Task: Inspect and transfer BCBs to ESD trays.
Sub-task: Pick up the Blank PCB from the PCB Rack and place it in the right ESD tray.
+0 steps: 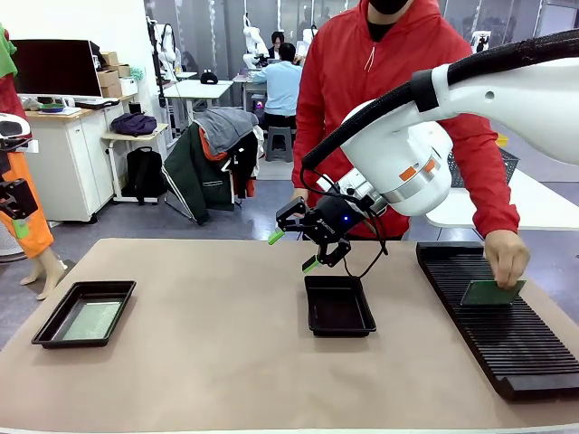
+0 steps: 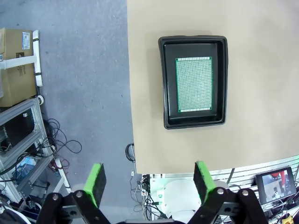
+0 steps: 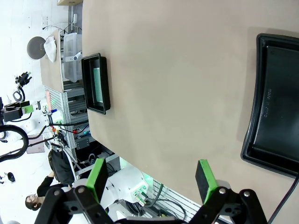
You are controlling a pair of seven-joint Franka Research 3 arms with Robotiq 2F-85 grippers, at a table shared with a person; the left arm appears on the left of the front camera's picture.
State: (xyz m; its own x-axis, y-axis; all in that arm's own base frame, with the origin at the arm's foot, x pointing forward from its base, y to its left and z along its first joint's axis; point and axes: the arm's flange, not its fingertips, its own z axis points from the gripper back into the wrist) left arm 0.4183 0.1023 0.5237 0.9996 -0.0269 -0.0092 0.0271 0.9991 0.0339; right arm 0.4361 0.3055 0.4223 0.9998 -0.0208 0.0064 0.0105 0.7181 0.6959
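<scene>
- Thin flat rectangular BCB board (image 1: 90, 319), pale grey-green. In the left wrist view (image 2: 194, 84) its face is a fine regular dot grid with a darker green border.
- This board lies flat on the floor of a shallow black plastic ESD tray (image 1: 54, 327) (image 2: 194, 41) with a flared raised rim and rounded corners. The tray is at the robot's left end of the matte tan table covering (image 1: 208, 353). A black margin of tray floor shows on all sides of the board.
- A second black tray (image 1: 339, 306) (image 3: 275, 102) of the same shape sits mid-table, its smooth floor slightly glossy.
- A long black ribbed rack (image 1: 507, 344) lies along the right side, with close parallel ridges.
- The person's hand (image 1: 507, 256) pinches a second green board (image 1: 491, 293) by its top edge, tilted, with its lower edge at the ribs. I cannot tell whether it is seated in a slot.
- The right gripper (image 1: 293, 251) (image 3: 150, 163) hangs above the mid-table tray's far rim, green pads wide apart and nothing between them.
- The left gripper (image 2: 149, 165) is high over the table's edge, jaws spread and holding nothing.
</scene>
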